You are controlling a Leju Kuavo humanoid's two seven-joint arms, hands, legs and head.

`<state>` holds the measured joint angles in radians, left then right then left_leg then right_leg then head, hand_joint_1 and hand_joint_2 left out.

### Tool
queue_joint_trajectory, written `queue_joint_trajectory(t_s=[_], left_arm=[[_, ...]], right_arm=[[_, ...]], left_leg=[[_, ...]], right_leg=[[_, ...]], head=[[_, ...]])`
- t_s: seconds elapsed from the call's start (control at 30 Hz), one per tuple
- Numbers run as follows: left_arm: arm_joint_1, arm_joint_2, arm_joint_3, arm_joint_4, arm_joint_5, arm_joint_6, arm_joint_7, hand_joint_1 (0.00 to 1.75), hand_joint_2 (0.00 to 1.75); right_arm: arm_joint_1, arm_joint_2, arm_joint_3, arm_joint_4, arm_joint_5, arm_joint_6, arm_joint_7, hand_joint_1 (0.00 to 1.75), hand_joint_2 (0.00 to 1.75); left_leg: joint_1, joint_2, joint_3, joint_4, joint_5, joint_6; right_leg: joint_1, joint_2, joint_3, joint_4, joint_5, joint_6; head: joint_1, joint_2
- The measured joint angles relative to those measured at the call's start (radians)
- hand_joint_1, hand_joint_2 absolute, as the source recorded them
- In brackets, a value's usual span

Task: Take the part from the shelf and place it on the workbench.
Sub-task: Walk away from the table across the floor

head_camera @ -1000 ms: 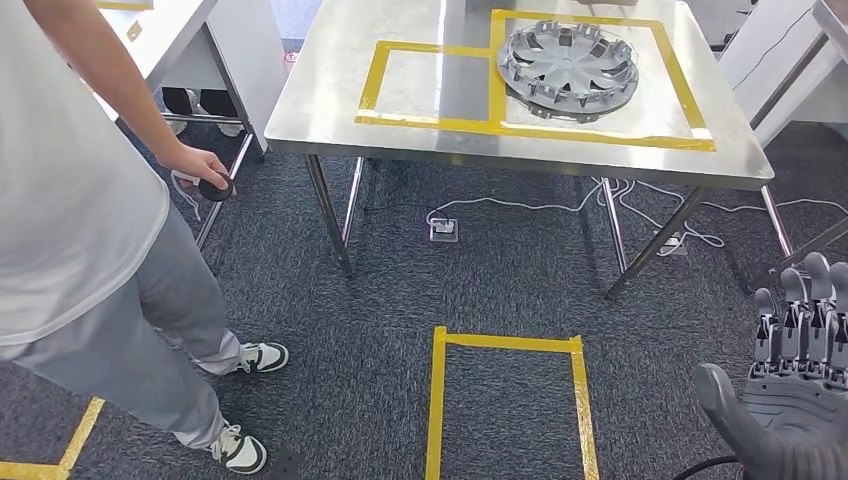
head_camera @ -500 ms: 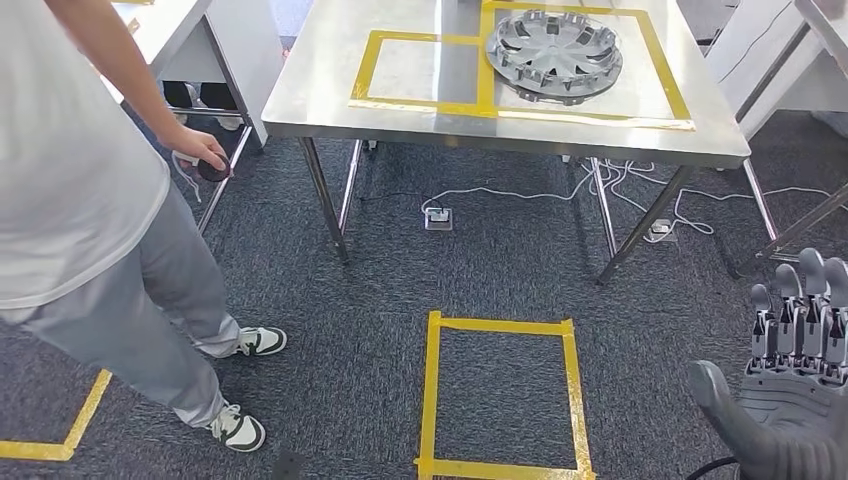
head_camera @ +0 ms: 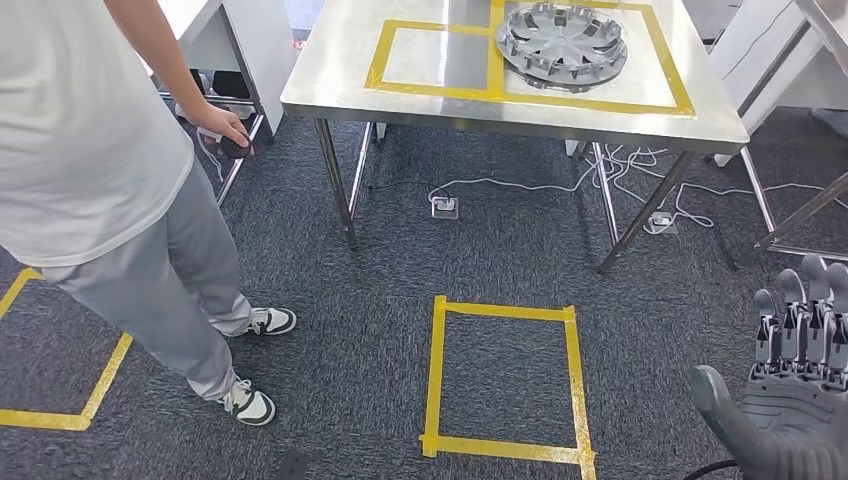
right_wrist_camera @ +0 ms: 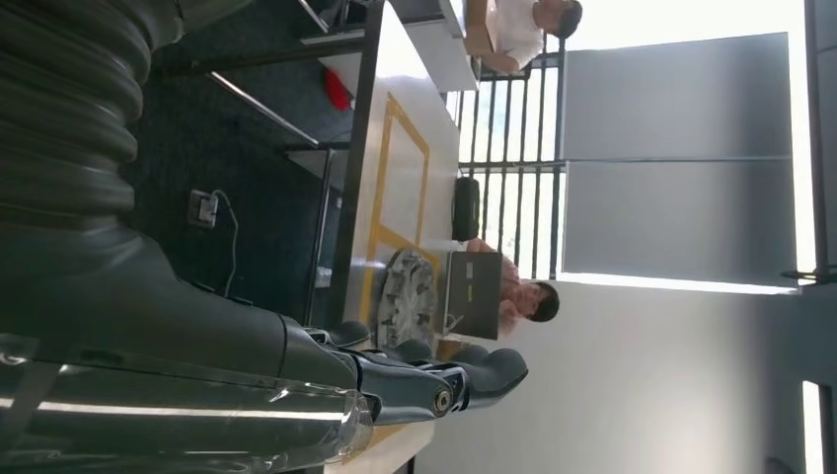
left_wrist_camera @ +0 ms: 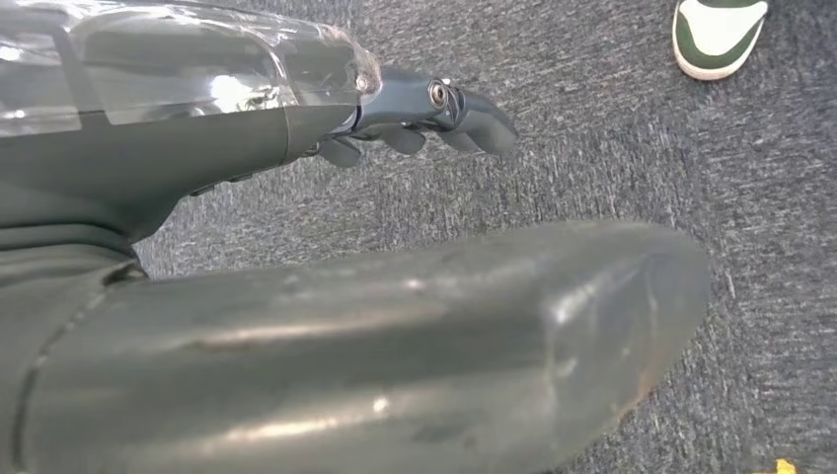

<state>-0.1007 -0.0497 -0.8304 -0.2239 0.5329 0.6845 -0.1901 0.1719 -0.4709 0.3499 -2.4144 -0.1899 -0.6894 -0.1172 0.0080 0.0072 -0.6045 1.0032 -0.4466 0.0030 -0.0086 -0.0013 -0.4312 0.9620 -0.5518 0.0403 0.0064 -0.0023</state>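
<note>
Lying flat on the steel workbench (head_camera: 330, 85), the grey wheel cover (head_camera: 562, 44) sat inside the larger of two yellow tape rectangles (head_camera: 664, 68) marked on the tabletop, toward the bench's far right part. A smaller tape rectangle (head_camera: 382, 56) adjoined it on the left. In the right wrist view the same wheel cover (right_wrist_camera: 407, 298) showed edge-on upon the bench, with a dark laptop (right_wrist_camera: 472, 294) and a seated person (right_wrist_camera: 525, 296) just beyond it.

Neither hand touched the part. The right hand (head_camera: 795, 375) hung at the lower right of the head view, well apart from the bench, upright, its fingers (head_camera: 800, 300) straight and side by side, thumb spread out, holding nothing. The left hand (left_wrist_camera: 415, 118) hung over dark carpet, its fingers (left_wrist_camera: 474, 114) loosely extended with nothing between them.

Under the bench white cables (head_camera: 520, 187) trailed across the carpet to a floor socket (head_camera: 445, 207). Nearer the robot a yellow tape square (head_camera: 437, 380) was laid on the floor. At the left stood a person (head_camera: 100, 150) in a white shirt and grey trousers, with white and green sneakers (head_camera: 250, 403), one hand holding a small dark object (head_camera: 236, 146) beside a neighbouring white table (head_camera: 240, 40).
</note>
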Motion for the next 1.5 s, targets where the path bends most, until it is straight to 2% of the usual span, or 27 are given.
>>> queue_joint_trajectory(t_s=[0.1,0.13,0.17,0.23,0.27,0.3,0.33,0.43,0.5,0.6,0.63,0.7,0.77,0.8,0.83,0.9,0.97,1.03,1.1,1.17,1.23,1.27,1.3,1.33,1.4,1.47,1.5], left_arm=[[0.001,0.0,-0.004,0.0,-0.008,0.001,-0.001,0.0,0.0],[0.001,0.0,-0.006,0.0,-0.009,0.001,-0.002,0.0,0.0],[0.002,0.0,-0.006,0.0,-0.01,0.001,-0.003,0.0,0.0],[0.002,0.0,-0.006,0.0,-0.01,0.001,-0.004,0.0,0.0],[0.002,0.0,-0.006,0.0,-0.01,0.001,-0.004,0.0,0.0],[0.002,0.0,-0.006,0.0,-0.01,0.001,-0.004,0.0,0.0],[0.002,0.0,-0.006,0.0,-0.01,0.0,-0.004,0.0,0.0],[0.001,0.0,-0.007,0.0,-0.011,-0.002,-0.003,0.0,0.0],[0.001,0.0,-0.008,0.0,-0.012,-0.004,-0.001,0.0,0.0],[0.001,0.0,-0.014,0.0,-0.013,-0.006,0.001,0.0,0.0],[0.001,-0.001,-0.017,0.0,-0.013,-0.006,0.001,0.0,0.0],[0.0,-0.002,-0.02,0.0,-0.013,-0.008,0.001,0.0,0.0],[0.002,-0.002,-0.023,0.001,-0.012,-0.008,0.0,0.0,0.0],[0.003,-0.002,-0.023,0.001,-0.012,-0.008,0.001,0.0,0.0],[0.003,-0.002,-0.023,0.001,-0.012,-0.009,0.001,0.0,0.0],[0.003,-0.002,-0.023,0.001,-0.012,-0.011,0.002,0.0,0.0],[0.003,-0.003,-0.023,0.001,-0.012,-0.011,0.002,0.0,0.0],[0.004,-0.003,-0.024,0.001,-0.012,-0.011,0.004,0.0,0.0],[0.003,-0.003,-0.024,0.001,-0.012,-0.011,0.005,0.0,0.0],[0.002,-0.003,-0.024,0.001,-0.012,-0.012,0.005,0.0,0.0],[0.002,-0.002,-0.024,0.001,-0.01,-0.017,0.004,0.0,0.0],[0.003,-0.002,-0.024,0.001,-0.009,-0.02,0.004,0.0,0.0],[0.004,-0.002,-0.024,0.001,-0.008,-0.024,0.004,0.0,0.0],[0.004,-0.002,-0.024,0.001,-0.007,-0.027,0.004,0.0,0.0],[0.004,-0.001,-0.024,0.002,-0.005,-0.035,0.002,0.0,0.0],[0.004,0.0,-0.024,0.001,-0.005,-0.047,-0.001,0.0,0.0],[0.004,0.0,-0.025,0.001,-0.005,-0.052,-0.003,0.0,0.0]], right_arm=[[-0.002,0.0,0.0,0.002,0.03,-0.003,0.004,0.0,1.75],[-0.002,0.001,0.001,0.004,0.041,-0.003,0.007,0.0,1.75],[-0.003,0.001,0.001,0.005,0.049,-0.003,0.011,0.0,1.75],[-0.003,0.003,0.001,0.008,0.055,-0.004,0.018,0.0,1.75],[-0.003,0.004,0.001,0.009,0.055,-0.004,0.019,0.0,1.75],[-0.003,0.005,0.001,0.011,0.056,-0.004,0.02,0.0,1.75],[-0.003,0.006,0.001,0.012,0.056,-0.004,0.021,0.0,1.75],[-0.003,0.009,0.001,0.015,0.056,-0.004,0.021,0.0,1.75],[-0.003,0.01,0.001,0.016,0.056,-0.004,0.022,0.0,1.75],[-0.003,0.011,0.001,0.016,0.059,-0.004,0.023,0.0,1.75],[-0.003,0.011,0.001,0.016,0.062,-0.004,0.024,0.0,1.75],[-0.003,0.011,0.001,0.017,0.065,-0.005,0.029,0.0,1.75],[-0.002,0.013,0.001,0.022,0.066,-0.005,0.035,0.0,0.87],[0.0,0.014,0.001,0.025,0.069,-0.005,0.037,0.0,0.44],[0.002,0.015,0.001,0.028,0.074,-0.005,0.039,0.0,0.0],[0.005,0.019,0.0,0.033,0.083,-0.006,0.039,0.0,0.0],[0.006,0.022,-0.001,0.036,0.086,-0.006,0.039,0.0,0.0],[0.007,0.025,-0.002,0.039,0.086,-0.006,0.039,0.0,0.0],[0.011,0.028,-0.004,0.041,0.086,-0.006,0.039,0.0,0.0],[0.015,0.031,-0.006,0.041,0.085,-0.006,0.038,0.0,0.0],[0.019,0.036,-0.007,0.044,0.084,-0.006,0.037,0.0,0.0],[0.021,0.039,-0.008,0.046,0.083,-0.006,0.037,0.0,0.0],[0.023,0.042,-0.008,0.049,0.081,-0.006,0.036,0.0,0.0],[0.024,0.044,-0.008,0.051,0.08,-0.006,0.035,0.0,0.0],[0.025,0.048,-0.008,0.054,0.078,-0.006,0.033,0.0,0.0],[0.024,0.05,-0.008,0.055,0.078,-0.006,0.032,0.0,0.0],[0.023,0.052,-0.008,0.055,0.078,-0.006,0.032,0.0,0.0]], left_leg=[[0.004,0.004,-0.009,0.003,0.005,-0.018],[0.005,0.003,-0.017,0.021,-0.018,-0.022],[0.006,-0.001,-0.032,0.059,-0.056,-0.026],[0.007,-0.007,-0.074,0.183,-0.146,-0.031],[0.007,-0.009,-0.09,0.239,-0.171,-0.033],[0.007,-0.009,-0.092,0.268,-0.174,-0.034],[0.007,-0.009,-0.075,0.26,-0.159,-0.034],[0.005,-0.008,0.05,0.086,-0.095,-0.024],[0.002,-0.008,0.094,0.015,-0.091,-0.015],[0.002,-0.007,0.089,0.003,-0.086,0.004],[0.004,-0.007,0.085,0.0,-0.081,0.011],[0.006,-0.005,0.077,-0.003,-0.072,0.023],[0.005,-0.004,0.067,-0.002,-0.066,0.026],[0.004,-0.002,0.064,-0.002,-0.063,0.026],[0.002,0.0,0.062,-0.002,-0.061,0.026],[0.001,0.006,0.063,-0.002,-0.059,0.025],[-0.003,0.015,0.062,-0.001,-0.057,0.019],[-0.007,0.031,0.055,0.0,-0.052,0.01],[-0.007,0.042,0.052,0.001,-0.053,0.0],[-0.005,0.022,0.036,0.042,-0.089,-0.009],[-0.002,-0.006,-0.014,0.157,-0.159,-0.014],[-0.001,-0.01,-0.042,0.22,-0.186,-0.015],[-0.001,-0.011,-0.061,0.262,-0.198,-0.016],[-0.001,-0.011,-0.063,0.271,-0.19,-0.016],[0.002,-0.032,-0.012,0.182,-0.127,-0.014],[0.008,-0.093,0.048,0.068,-0.085,-0.011],[0.01,-0.114,0.063,0.039,-0.082,-0.01]], right_leg=[[0.004,-0.001,-0.011,-0.015,0.013,-0.029],[0.003,-0.002,-0.017,-0.018,0.022,-0.04],[0.002,-0.004,-0.025,-0.02,0.031,-0.049],[0.005,-0.005,-0.043,-0.018,0.044,-0.057],[0.007,-0.006,-0.053,-0.016,0.05,-0.058],[0.009,-0.006,-0.062,-0.012,0.055,-0.058],[0.01,-0.006,-0.071,-0.007,0.059,-0.057],[0.011,-0.006,-0.092,0.016,0.06,-0.051],[0.013,-0.006,-0.102,0.029,0.06,-0.042],[0.011,-0.005,-0.109,0.037,0.061,-0.025],[0.01,-0.004,-0.117,0.053,0.046,-0.018],[0.006,-0.003,-0.152,0.141,-0.016,-0.005],[0.002,-0.003,-0.195,0.265,-0.078,0.004],[0.0,-0.003,-0.202,0.297,-0.086,0.006],[-0.001,-0.003,-0.193,0.292,-0.074,0.006],[0.0,-0.012,-0.131,0.18,-0.007,0.0],[0.007,-0.034,-0.075,0.06,0.036,-0.012],[0.013,-0.039,-0.065,0.021,0.038,-0.024],[0.011,-0.024,-0.071,0.012,0.045,-0.036],[0.007,-0.01,-0.073,0.002,0.058,-0.048],[0.006,0.003,-0.079,-0.001,0.065,-0.055],[0.007,0.011,-0.083,0.0,0.067,-0.056],[0.008,0.019,-0.087,0.003,0.068,-0.056],[0.009,0.028,-0.09,0.006,0.069,-0.056],[0.008,0.048,-0.095,0.018,0.068,-0.051],[0.008,0.067,-0.105,0.034,0.062,-0.042],[0.007,0.078,-0.112,0.041,0.061,-0.036]], head=[[-0.002,0.0],[-0.003,0.0],[-0.004,0.0],[-0.006,0.0],[-0.006,0.0],[-0.006,0.0],[-0.006,0.0],[-0.007,0.0],[-0.006,0.0],[-0.005,0.0],[-0.003,0.0],[0.002,0.0],[0.005,0.0],[0.006,0.0],[0.006,0.0],[0.006,0.0],[0.007,0.0],[0.007,0.0],[0.006,0.0],[0.002,0.0],[-0.002,0.0],[-0.003,0.0],[-0.004,0.0],[-0.004,0.0],[-0.004,0.0],[-0.004,0.0],[-0.003,0.0]])
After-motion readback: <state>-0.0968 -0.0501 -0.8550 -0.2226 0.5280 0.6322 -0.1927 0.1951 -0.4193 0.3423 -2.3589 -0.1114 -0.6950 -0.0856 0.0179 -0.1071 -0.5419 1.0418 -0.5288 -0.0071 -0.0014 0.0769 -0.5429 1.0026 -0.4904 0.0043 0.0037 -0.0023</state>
